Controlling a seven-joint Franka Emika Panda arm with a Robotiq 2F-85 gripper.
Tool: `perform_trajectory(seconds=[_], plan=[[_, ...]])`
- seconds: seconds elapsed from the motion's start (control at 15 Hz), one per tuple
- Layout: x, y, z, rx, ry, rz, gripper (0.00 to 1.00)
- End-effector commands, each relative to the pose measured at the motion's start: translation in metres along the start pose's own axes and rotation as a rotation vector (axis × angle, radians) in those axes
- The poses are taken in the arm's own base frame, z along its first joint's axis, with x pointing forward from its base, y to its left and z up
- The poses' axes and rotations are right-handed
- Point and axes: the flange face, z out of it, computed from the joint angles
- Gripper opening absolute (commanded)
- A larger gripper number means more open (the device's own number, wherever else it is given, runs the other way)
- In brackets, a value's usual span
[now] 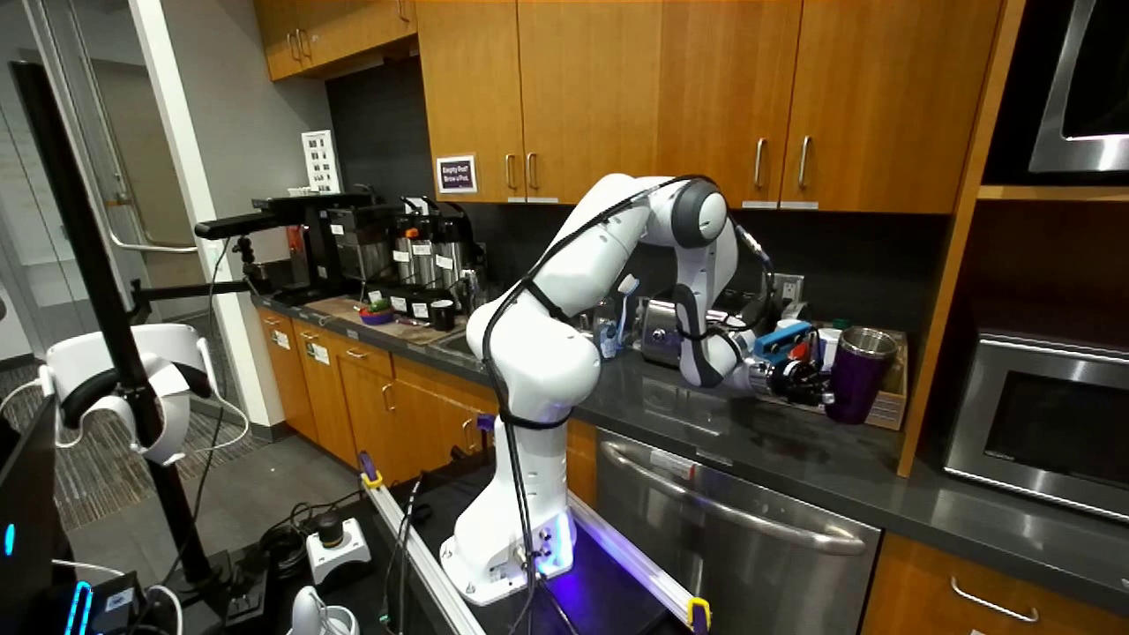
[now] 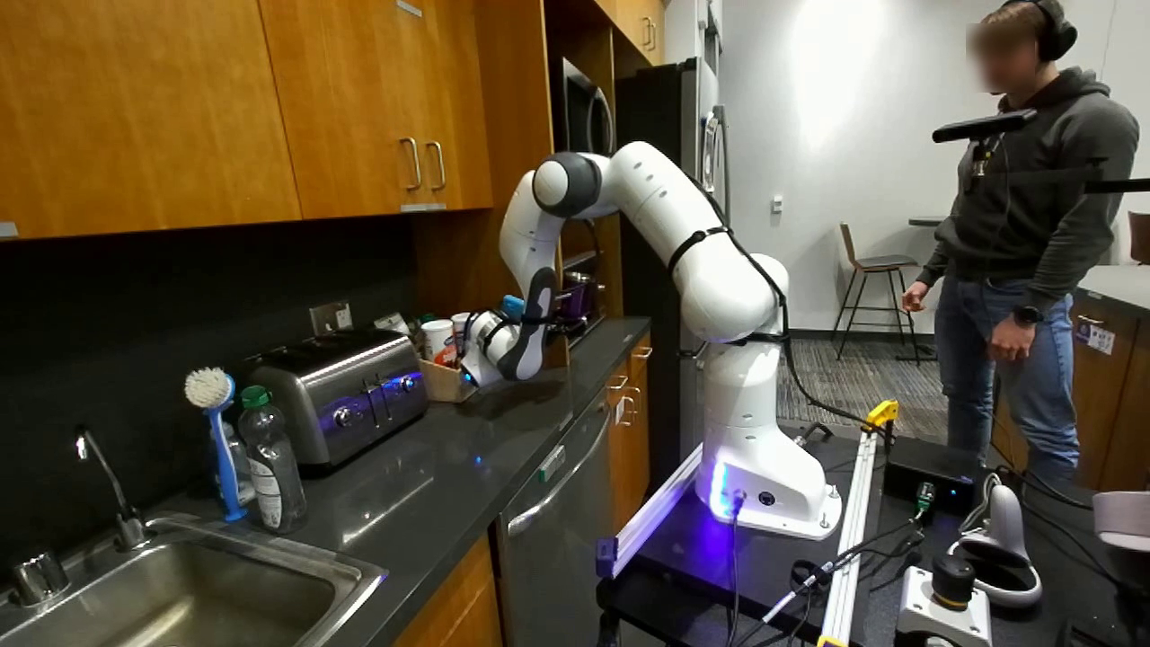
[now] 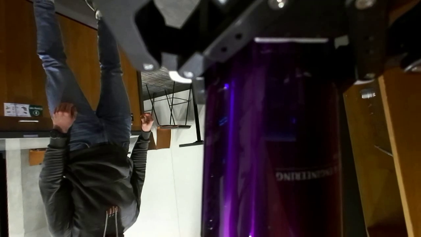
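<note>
Nearest to the lens in the wrist view is the pincer (image 3: 276, 82), closed as far as the purple tumbler (image 3: 269, 158) permits: its two fingers stand quite wide apart, one at each side of the round wall, and they hold it. The tumbler is upright, or nearly so, over the table (image 1: 758, 432), in front of the cardboard box (image 1: 886, 408) as an exterior view shows it; whether its base touches the table, I cannot tell. By its look it should be stiff and of moderate weight, perhaps of metal, so a firm squeeze will hardly harm it, but its glossy wall may be slippery. The pincer has it by the lower part; in my judgement the middle of the body would be the steadier place, because held low it can more easily tip.

Now the count, from large to small: one white robot arm (image 1: 547, 353), two microwave ovens (image 1: 1050, 423), one steel toaster (image 2: 328, 395), one cardboard box, one purple tumbler, one green-capped bottle (image 2: 274, 467), at least two white containers (image 2: 439, 340) in the box, one blue-handled brush (image 2: 225, 454), and one blue object (image 1: 781, 342) near the pincer, of which I cannot tell the nature.
</note>
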Motion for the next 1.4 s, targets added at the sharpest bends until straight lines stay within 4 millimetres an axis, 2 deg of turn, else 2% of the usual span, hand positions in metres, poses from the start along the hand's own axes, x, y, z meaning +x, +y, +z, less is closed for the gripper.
perform_trajectory(seconds=[0.0, 0.73, 1.33], plan=[[-0.004, 0.009, -0.006, 0.026, -0.024, -0.009, 0.57], [0.005, 0.018, -0.011, 0.016, -0.041, -0.041, 0.57], [0.024, 0.025, -0.014, -0.003, -0.053, -0.14, 0.57]])
